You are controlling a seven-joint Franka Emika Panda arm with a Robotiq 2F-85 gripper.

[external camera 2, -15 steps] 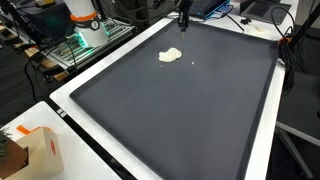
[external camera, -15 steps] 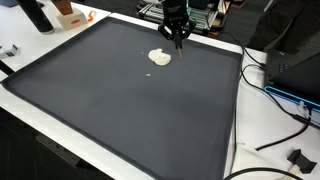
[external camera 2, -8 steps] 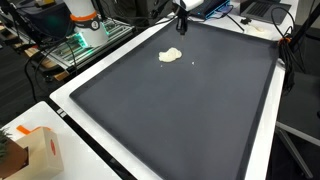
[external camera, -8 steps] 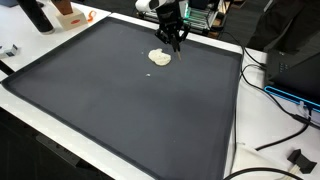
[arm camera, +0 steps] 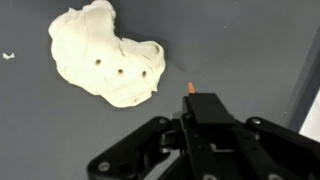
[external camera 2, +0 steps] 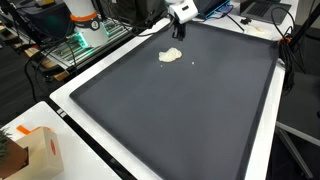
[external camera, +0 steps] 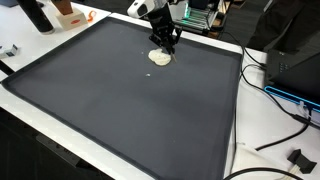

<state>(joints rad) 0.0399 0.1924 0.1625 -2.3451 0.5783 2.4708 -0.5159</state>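
Hovering, claw (external camera: 166, 45) beside white lump (external camera: 160, 57).

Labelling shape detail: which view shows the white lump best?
Wrist view: the white lump fills the upper left, its lobed outline and three small holes clear. In both exterior views it is only a small pale blob on the dark mat, no detail.

No writing, brand, number or sign can be read in any view. The orange-and-white box (external camera 2: 33, 150), well apart from the black gripper (external camera 2: 176, 33), shows markings too small and blurred to read.
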